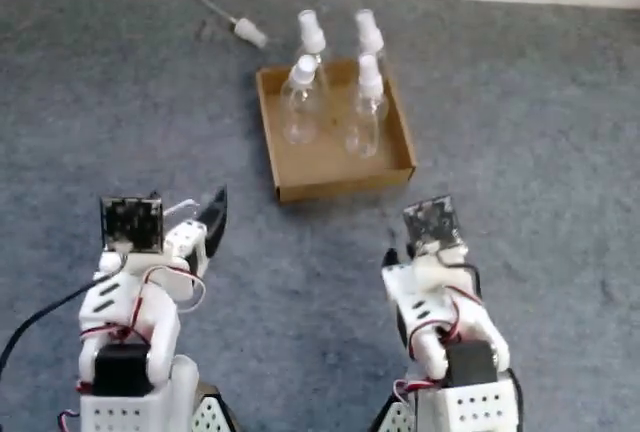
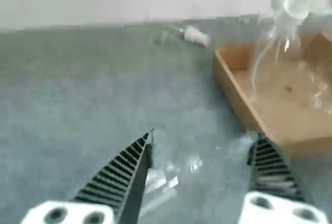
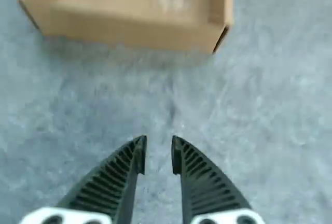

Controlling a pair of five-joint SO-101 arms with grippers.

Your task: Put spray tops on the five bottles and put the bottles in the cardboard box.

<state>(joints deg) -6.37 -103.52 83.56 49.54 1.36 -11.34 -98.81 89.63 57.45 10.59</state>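
The cardboard box [image 1: 335, 184] stands at the middle of the grey carpet, with several clear bottles [image 1: 300, 102] upright in it, each with a white spray top. A loose spray top [image 1: 248, 30] with its tube lies behind the box to the left. My left gripper [image 1: 205, 217] is left of the box and nearer the front. In the left wrist view its fingers stand wide apart around a clear bottle [image 2: 171, 175] that carries no top; the left gripper [image 2: 202, 146] is part open around it. My right gripper [image 3: 158, 154] hovers in front of the box [image 3: 129, 22], shut and empty.
Grey carpet covers the table, with open room left, right and in front of the box. In the left wrist view the box wall [image 2: 233, 94], one capped bottle [image 2: 282, 53] and the loose spray top [image 2: 196, 35] lie ahead. A pale wall borders the far edge.
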